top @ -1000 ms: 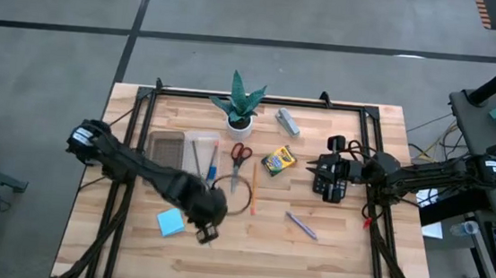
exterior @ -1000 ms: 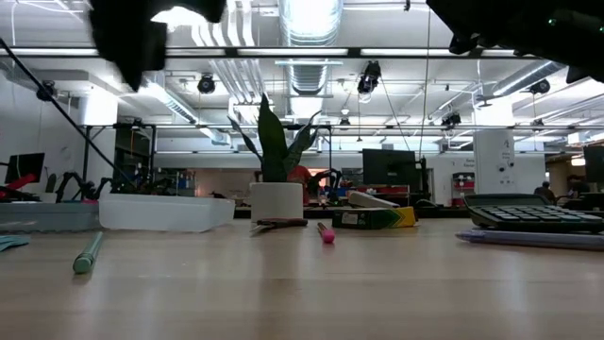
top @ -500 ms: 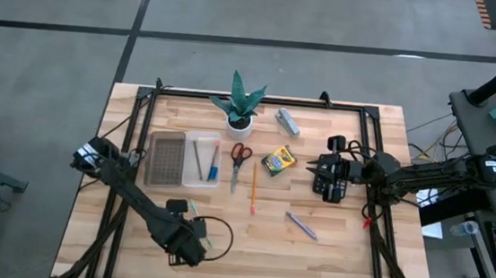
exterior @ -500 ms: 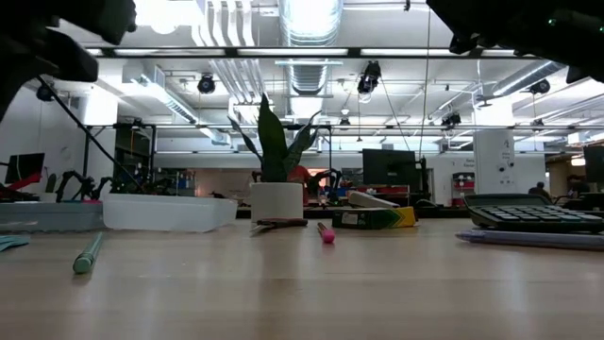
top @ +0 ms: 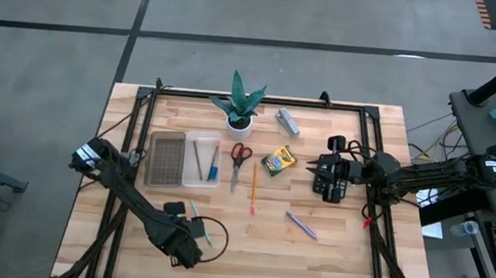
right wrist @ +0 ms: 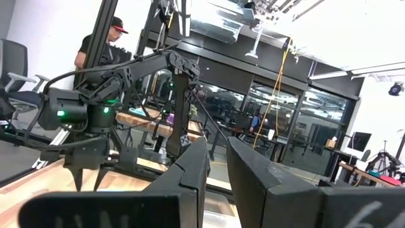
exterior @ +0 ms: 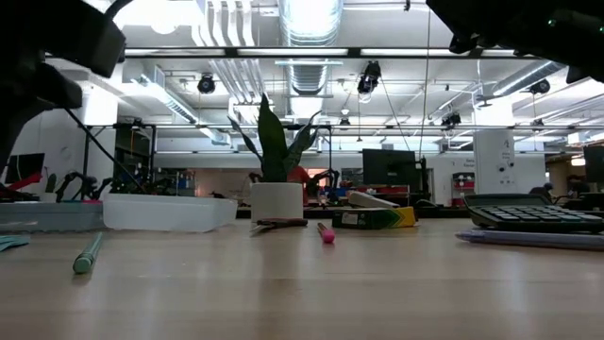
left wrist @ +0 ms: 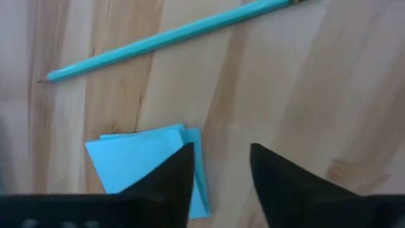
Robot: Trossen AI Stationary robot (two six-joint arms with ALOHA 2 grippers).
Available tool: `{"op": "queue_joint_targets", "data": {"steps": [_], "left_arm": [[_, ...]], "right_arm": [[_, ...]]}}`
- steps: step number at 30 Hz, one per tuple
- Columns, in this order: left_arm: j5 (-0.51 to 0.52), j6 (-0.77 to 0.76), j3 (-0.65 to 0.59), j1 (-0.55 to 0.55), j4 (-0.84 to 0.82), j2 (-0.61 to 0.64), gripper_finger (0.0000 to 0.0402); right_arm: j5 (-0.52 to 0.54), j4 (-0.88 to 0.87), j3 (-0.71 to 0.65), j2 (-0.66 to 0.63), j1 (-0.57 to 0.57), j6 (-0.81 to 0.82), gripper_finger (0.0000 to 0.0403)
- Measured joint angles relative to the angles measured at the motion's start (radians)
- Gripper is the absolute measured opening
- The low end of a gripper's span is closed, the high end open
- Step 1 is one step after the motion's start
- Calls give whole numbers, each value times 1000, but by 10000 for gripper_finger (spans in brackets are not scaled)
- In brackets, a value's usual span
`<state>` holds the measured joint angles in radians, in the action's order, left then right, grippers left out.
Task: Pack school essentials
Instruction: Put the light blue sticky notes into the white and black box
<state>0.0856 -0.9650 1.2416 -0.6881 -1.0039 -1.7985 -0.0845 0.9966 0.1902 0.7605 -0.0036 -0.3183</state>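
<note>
The light-blue notepad (left wrist: 142, 166) lies flat on the wood near the table's front left. A teal pencil (left wrist: 171, 38) (top: 207, 234) lies just to the right of it. My left gripper (left wrist: 221, 166) (top: 183, 246) points down over the notepad's edge and is open; one finger covers that edge and the other stands over bare wood. In the high view the gripper hides the notepad. My right gripper (right wrist: 217, 171) (top: 330, 178) hangs at the table's right, a narrow gap between its fingers, holding nothing. Red-handled scissors (top: 240, 152), the crayon box (top: 278, 160), an orange pencil (top: 253, 192) and a purple pen (top: 302, 226) lie mid-table. My left gripper comes at the notepad from above, pointing down. One finger (left wrist: 180, 171) overlaps the pad's side edge (left wrist: 197, 142). I cannot tell whether it touches the paper. The pad lies flat on the table.
A clear tray (top: 183, 159) with pens in it stands behind my left arm. The potted plant (top: 240, 102) and a grey object (top: 287, 120) are at the far edge. A dark calculator (exterior: 528, 215) shows at the right in the low view. A person (right wrist: 104, 44) stands beyond the table.
My left gripper has moved toward the table's near edge and slightly left, from beside the notepad to over it, so that the high view no longer shows the pad. It has hardly moved in the last half second. The pencil and notepad lie where they were.
</note>
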Motion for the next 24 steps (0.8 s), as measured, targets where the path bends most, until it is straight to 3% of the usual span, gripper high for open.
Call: {"op": "queue_joint_targets", "data": {"steps": [4, 9, 24], "left_arm": [[-1, -2, -30, -8, 0, 0, 188], [-1, -38, -64, -22, 0, 0, 218], [15, -76, -161, -44, 36, 6, 227]], "right_arm": [[0, -1, 0, 0, -2, 0, 52], [0, -5, 0, 0, -2, 0, 52], [6, -15, 0, 0, -2, -10, 52]]}}
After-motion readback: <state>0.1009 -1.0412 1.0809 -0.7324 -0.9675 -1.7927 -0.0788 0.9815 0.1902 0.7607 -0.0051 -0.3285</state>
